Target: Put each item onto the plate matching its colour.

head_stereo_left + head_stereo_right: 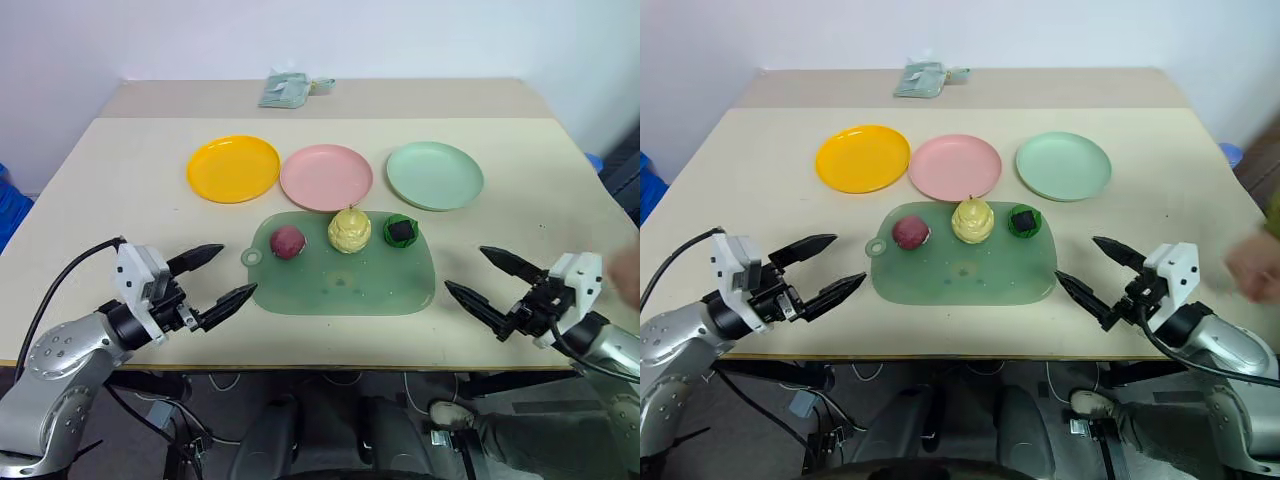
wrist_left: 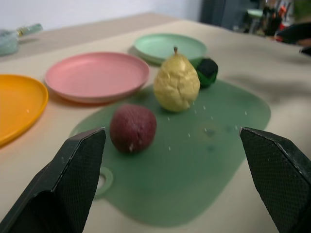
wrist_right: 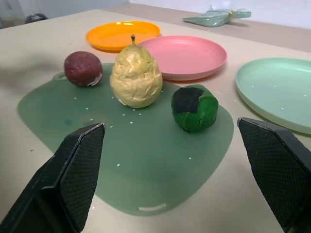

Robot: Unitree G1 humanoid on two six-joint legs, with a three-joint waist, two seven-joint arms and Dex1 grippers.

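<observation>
Both pincers, left pincer and right pincer, stand wide open and empty. The maroon ball, yellow pear and green lump wait mid-frame on the mat. I would lower over the ball and close gently.

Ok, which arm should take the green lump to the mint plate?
Probably the right gripper: open, and the green lump and mint plate both lie on its side.
</observation>
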